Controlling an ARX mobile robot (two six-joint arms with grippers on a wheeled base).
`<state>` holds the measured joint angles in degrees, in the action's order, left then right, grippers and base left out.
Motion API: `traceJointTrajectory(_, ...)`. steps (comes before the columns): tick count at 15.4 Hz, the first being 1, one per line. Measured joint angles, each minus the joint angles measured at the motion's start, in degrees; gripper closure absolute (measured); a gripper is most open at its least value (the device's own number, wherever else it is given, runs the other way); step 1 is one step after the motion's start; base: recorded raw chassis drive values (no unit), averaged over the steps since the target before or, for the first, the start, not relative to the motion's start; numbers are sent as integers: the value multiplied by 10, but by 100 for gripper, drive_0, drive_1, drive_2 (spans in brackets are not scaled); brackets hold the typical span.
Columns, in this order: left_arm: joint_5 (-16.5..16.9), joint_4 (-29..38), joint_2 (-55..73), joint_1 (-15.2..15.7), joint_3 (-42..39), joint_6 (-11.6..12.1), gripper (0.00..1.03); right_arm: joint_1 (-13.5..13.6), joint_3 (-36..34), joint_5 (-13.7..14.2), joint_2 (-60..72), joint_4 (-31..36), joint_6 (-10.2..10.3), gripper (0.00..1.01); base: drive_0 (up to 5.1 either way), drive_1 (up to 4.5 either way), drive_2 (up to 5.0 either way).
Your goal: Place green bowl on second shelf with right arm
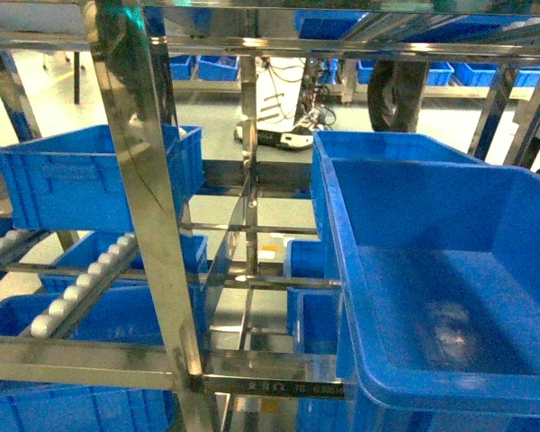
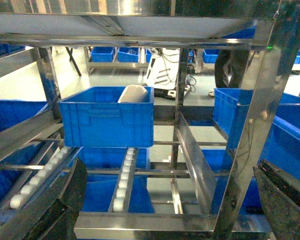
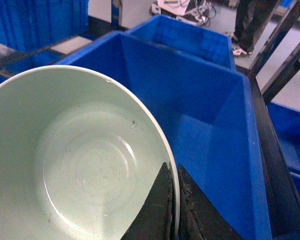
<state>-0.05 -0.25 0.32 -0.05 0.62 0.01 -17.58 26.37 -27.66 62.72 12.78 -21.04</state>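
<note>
Right end effector [image 3: 173, 210] clamped on green bowl [image 3: 65, 165] rim above blue crate [image 3: 210, 115]; left end effector [image 2: 165, 200] apart.

The large deep blue plastic crate [image 1: 450, 270] on the second shelf lies open at the top, its floor bare. A slanting shiny steel upright [image 1: 148, 198] stands just left of it, and the steel shelf rail [image 1: 342, 45] above limits headroom.
</note>
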Motion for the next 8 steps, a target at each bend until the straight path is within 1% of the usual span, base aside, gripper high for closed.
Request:
traceJointTrajectory(1,0,0,0,0,0,0,5,3,0,2,17,10,-3,99,0,0,0)
traceJointTrajectory(2,0,0,0,0,0,0,5,19,10,8,60,34,-14,99,0,0,0)
traceJointTrajectory(4,0,0,0,0,0,0,5,54,43,17,121,58,-17,99,0,0,0)
traceJointTrajectory(6,0,0,0,0,0,0,5,81,52,32,176,85,-27,99,0,0,0)
traceJointTrajectory(7,0,0,0,0,0,0,5,92,52,44,199,91,-31,99,0,0,0)
traceJointTrajectory(8,0,0,0,0,0,0,5,102,54,56,220,100,-31,99,0,0,0)
